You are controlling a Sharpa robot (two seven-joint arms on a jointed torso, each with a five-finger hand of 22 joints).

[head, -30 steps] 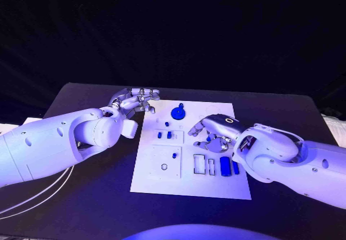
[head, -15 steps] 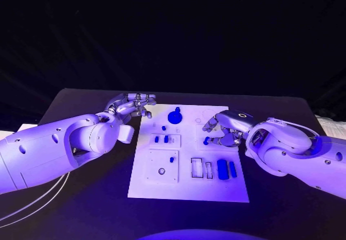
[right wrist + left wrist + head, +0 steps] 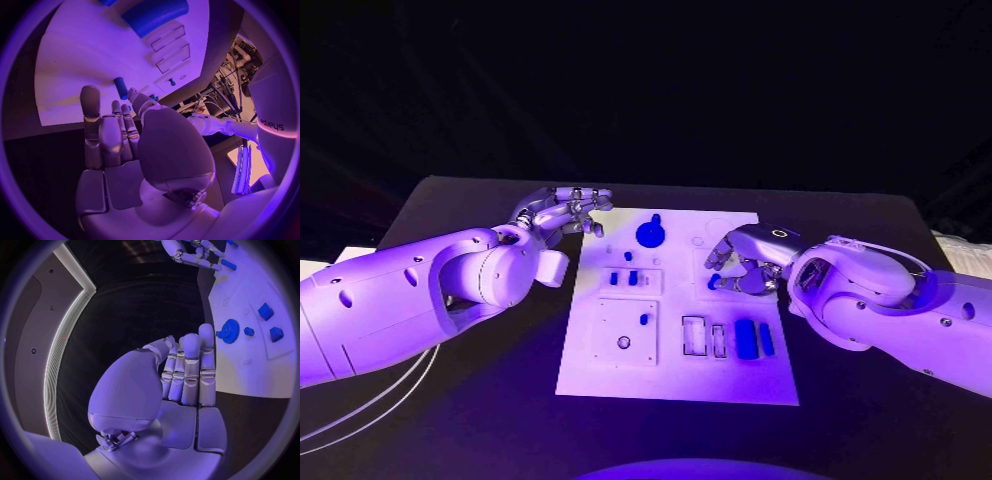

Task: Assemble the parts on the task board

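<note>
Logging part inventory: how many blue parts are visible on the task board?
8: a gear at the far end; a peg just nearer; a pair mid-left; one on the square plate; two bars near-right; one by the right hand. Others may hide under it.

Matt white task board (image 3: 678,375) (glossy plastic arms (image 3: 401,300)).

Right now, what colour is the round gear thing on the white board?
Blue. The gear with its toothed edge shows best in the left wrist view, lying on the white task board.
</note>
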